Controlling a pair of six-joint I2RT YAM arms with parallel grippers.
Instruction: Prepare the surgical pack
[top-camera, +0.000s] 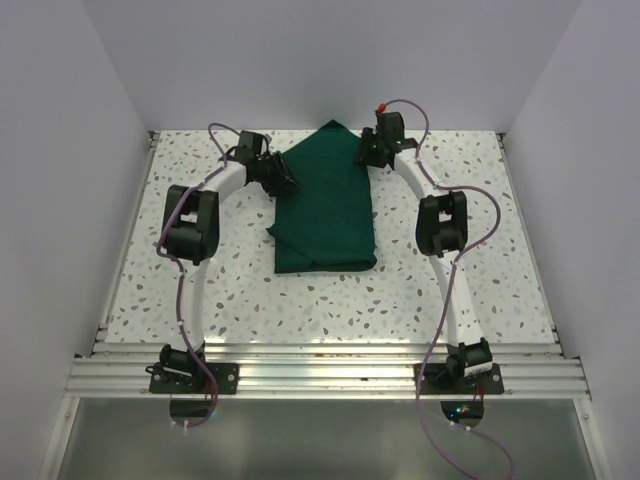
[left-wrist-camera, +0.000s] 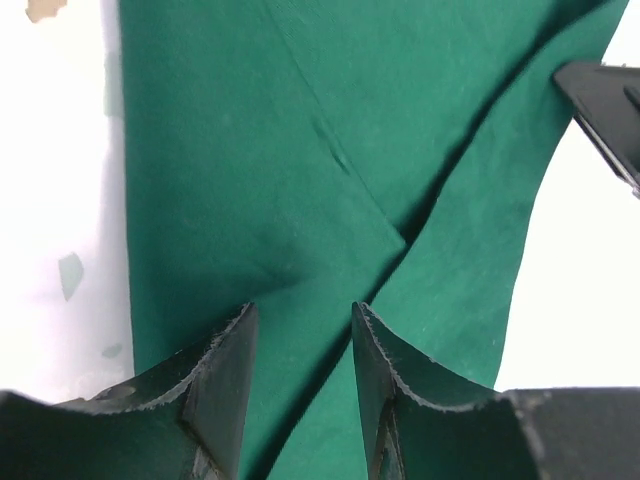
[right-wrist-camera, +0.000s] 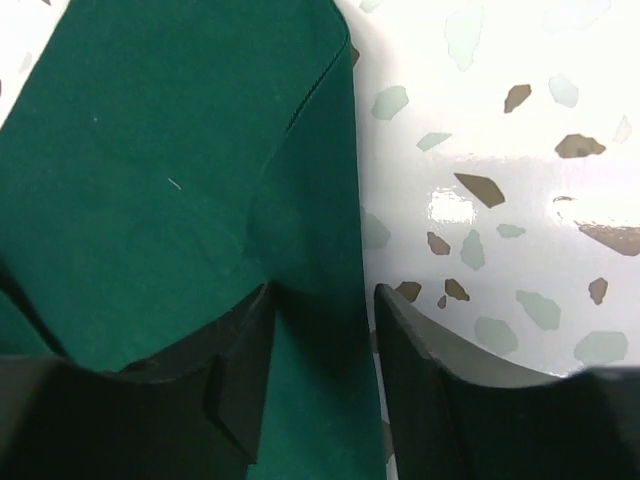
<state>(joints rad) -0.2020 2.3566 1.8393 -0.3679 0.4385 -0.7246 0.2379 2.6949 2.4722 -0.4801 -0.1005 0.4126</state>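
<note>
Two claws, both parted, holding nothing. The green drape (top-camera: 325, 215) lies folded on the table (top-camera: 450, 290), toward the far side. The left gripper (left-wrist-camera: 300, 312) hovers over its diagonal fold; the right gripper (right-wrist-camera: 320, 292) straddles its edge. I'd pinch top layers only, then lift evenly together.

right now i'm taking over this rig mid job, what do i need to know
Left gripper: open, above the far left edge of the drape, nothing pinched.
Right gripper: open, straddling the far right edge of the drape, nothing pinched.
The drape lies as a folded bundle mid table, its far end a point between the grippers.
Done: most folds look made.
Left: probably folding in that far point. No tray, instruments or packets show, so I cannot tell if they are inside.
</note>
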